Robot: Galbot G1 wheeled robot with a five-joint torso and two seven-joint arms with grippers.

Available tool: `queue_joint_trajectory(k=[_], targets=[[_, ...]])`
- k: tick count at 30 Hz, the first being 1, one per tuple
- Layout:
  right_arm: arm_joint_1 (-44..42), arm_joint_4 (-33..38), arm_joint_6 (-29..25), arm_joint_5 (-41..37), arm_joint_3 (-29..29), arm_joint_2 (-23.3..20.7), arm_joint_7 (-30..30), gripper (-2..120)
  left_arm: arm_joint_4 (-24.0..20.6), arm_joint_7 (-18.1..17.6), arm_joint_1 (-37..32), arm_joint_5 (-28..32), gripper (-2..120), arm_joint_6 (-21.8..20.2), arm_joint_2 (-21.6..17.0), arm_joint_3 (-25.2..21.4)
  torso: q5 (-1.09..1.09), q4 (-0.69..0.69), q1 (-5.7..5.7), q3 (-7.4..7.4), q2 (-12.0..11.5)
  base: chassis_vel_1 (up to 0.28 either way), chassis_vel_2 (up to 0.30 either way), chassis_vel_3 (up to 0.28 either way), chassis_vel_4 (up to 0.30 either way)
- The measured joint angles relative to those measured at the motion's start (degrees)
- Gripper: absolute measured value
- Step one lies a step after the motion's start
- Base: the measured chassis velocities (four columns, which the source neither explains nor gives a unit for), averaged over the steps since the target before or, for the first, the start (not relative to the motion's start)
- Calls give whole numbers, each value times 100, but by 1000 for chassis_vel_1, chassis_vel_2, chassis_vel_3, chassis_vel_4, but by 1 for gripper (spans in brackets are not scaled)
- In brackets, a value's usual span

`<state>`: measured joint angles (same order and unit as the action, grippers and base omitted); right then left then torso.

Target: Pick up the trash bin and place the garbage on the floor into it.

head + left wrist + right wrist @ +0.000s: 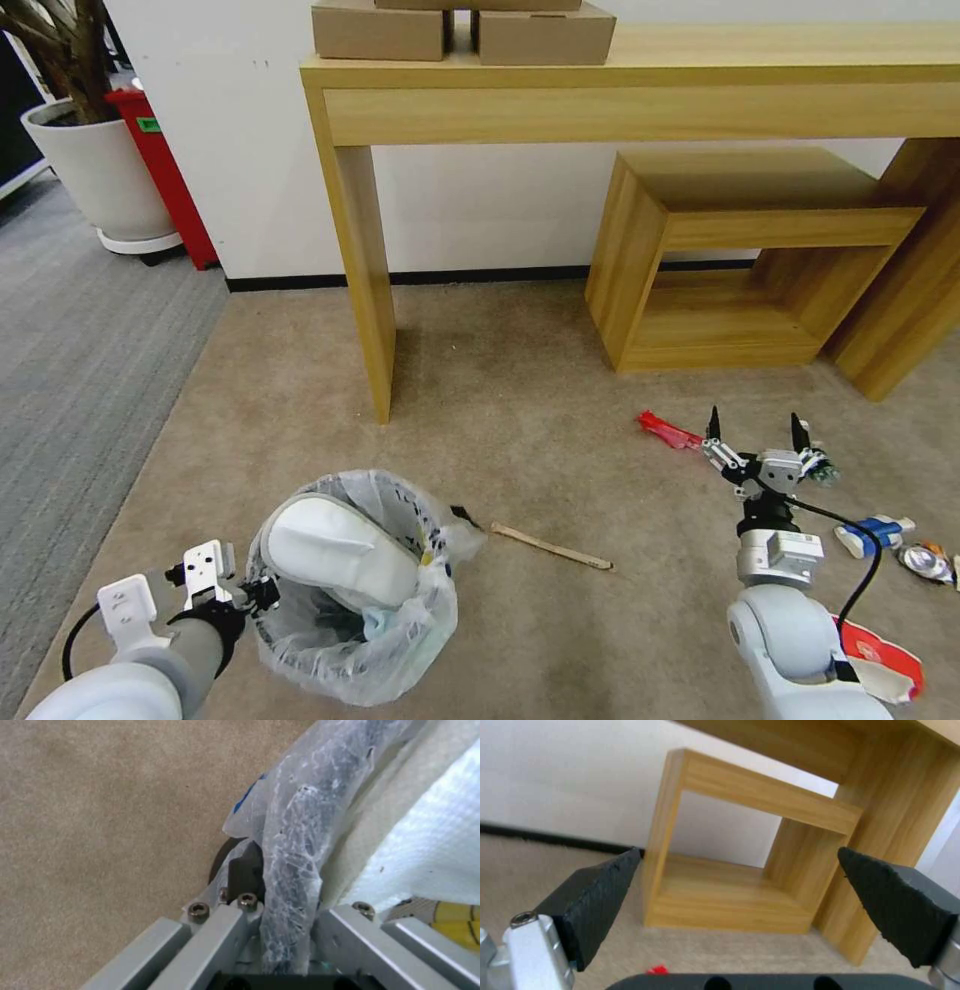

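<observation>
A long wooden table [640,75] stands along the far wall, with a low open-sided shelf [740,260] under its right end. On the carpet [520,430], near left, sits the bin [350,590], its clear bag [400,660] bunched over the rim and a white slipper [335,550] already lying in its mouth. The left gripper [262,592] is shut at the bin's left rim, bag film caught between its jaws. The right gripper [758,428] hangs over the right side of the floor with its jaws spread wide and nothing between them. Around it lies the litter: a red wrapper [668,430] just to its left, a stick [552,547] between bin and right arm, a blue-white packet [875,533] and a crushed can [925,560] at the near right. The bin looks light but top-loaded; the film is slippery, so a grip should clamp the stiff rim beneath it. The scraps are light and thin and lie flat, best pinched at a raised edge.
</observation>
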<state>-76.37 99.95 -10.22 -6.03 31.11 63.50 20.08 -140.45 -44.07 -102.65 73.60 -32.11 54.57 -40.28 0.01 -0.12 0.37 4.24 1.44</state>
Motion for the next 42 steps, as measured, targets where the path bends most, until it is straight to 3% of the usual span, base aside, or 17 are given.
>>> queue_joint_trajectory(k=[5, 16, 26, 42], targets=[[158, -51, 166, -201, -93, -311, 48, 100, -33, 38, -18, -47, 0, 45, 23, -16, 0, 0, 0, 0, 0, 0, 0, 0, 0], [-136, 307, 147, -84, 108, -70, -86, 100, 41, 219, -25, -346, 0, 157, 104, 71, 0, 0, 0, 0, 0, 0, 0, 0, 0], [-269, 380, 153, -21, 539, -169, -107, 100, 54, 248, -28, -391, 0, 174, 58, 91, 0, 0, 0, 0, 0, 0, 0, 0, 0], [-687, 673, 127, 112, 1475, 398, -144, 100, 181, 441, 62, -633, 0, 270, 11, 319, -1, 0, 0, 0, 0, 0, 0, 0, 0]])
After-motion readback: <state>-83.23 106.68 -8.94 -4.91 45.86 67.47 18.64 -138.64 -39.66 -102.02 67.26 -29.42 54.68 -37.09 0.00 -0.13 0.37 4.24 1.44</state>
